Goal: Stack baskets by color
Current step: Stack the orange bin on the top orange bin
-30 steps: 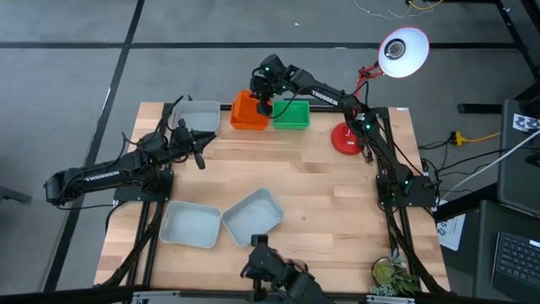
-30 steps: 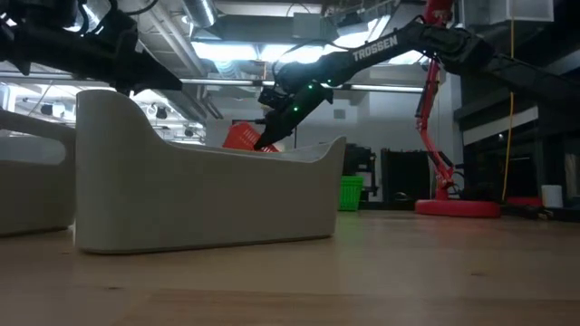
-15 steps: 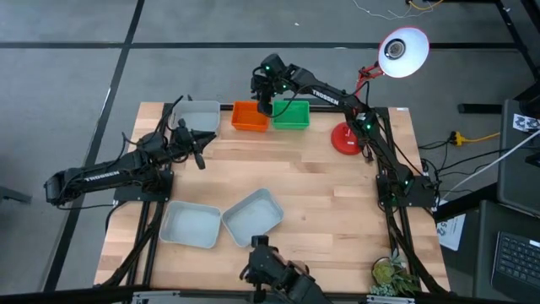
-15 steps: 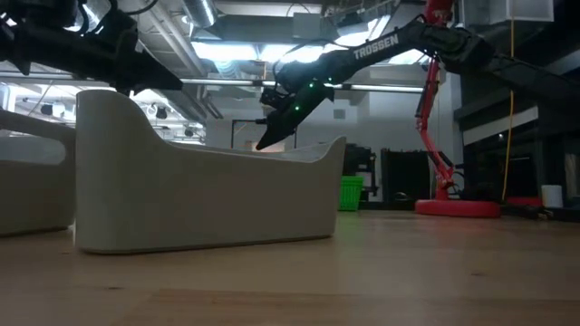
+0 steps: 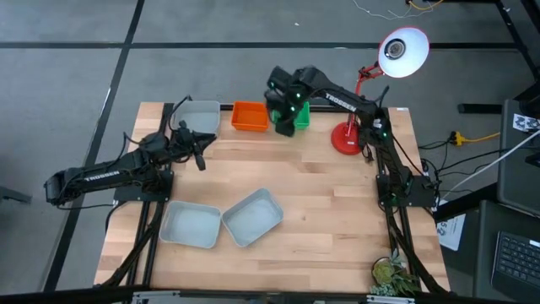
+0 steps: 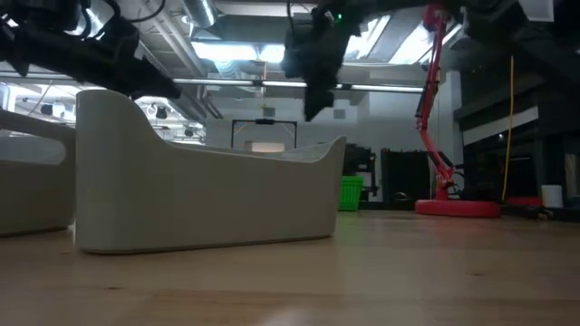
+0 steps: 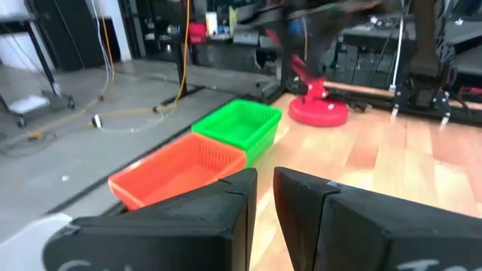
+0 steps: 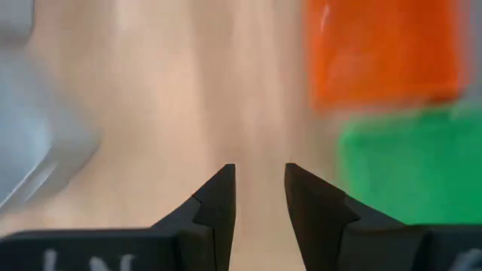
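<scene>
The orange basket point(image 5: 250, 116) sits flat at the table's point(image 5: 321, 194) far edge, open side up, long axis running from 9 to 3 o'clock, with the green basket point(image 5: 300, 117) just beside it at its 3 o'clock. The right gripper point(image 5: 285, 110) hangs over the green basket, fingers parted and empty; the orange basket lies at its 9 o'clock, apart from it. The left gripper point(image 5: 197, 149) waits near the grey basket point(image 5: 197, 114), its fingers point(image 7: 301, 197) a narrow slit apart, holding nothing.
</scene>
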Motion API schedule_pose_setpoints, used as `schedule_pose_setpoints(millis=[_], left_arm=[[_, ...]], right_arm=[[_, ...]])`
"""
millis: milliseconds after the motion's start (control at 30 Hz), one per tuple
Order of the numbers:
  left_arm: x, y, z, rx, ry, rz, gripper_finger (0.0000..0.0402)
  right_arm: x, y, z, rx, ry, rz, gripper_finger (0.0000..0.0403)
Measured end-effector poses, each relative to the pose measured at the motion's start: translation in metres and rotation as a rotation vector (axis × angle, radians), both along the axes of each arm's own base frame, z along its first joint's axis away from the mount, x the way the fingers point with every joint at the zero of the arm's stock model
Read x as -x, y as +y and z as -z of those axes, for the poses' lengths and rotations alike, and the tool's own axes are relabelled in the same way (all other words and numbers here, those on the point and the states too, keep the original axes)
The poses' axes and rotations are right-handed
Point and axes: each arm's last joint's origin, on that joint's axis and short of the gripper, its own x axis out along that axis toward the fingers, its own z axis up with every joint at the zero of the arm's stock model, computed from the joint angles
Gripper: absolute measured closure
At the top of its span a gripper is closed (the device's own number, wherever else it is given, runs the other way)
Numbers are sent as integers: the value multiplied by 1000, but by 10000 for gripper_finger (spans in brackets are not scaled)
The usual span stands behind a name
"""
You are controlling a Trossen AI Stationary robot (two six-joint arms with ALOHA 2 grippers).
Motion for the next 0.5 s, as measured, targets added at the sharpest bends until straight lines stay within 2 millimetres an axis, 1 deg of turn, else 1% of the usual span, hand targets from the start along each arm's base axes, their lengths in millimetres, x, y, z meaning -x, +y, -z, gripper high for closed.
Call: schedule_pose_setpoints(millis=[133,200,267,333,400,500], left_arm=[[0,-1,4,43,21,20,360],[-1,-3,5,52,34,61,360],[-2,-5,6,65,32,89,360],[-3,-6,6,75,29,103,360],[-3,-8,6,78,27,113,360],[-3,-8,4,70,14,106,360]], right_arm=[[6,38,0,-98,168,-70,288],[-1,53,5,-101,173,-90,288],[0,68,9,-109,211,-134,288],[4,80,9,-96,212,-203,288],[1,88,14,-49,139,-319,288],[-16,91,37,49,-26,-480,288]])
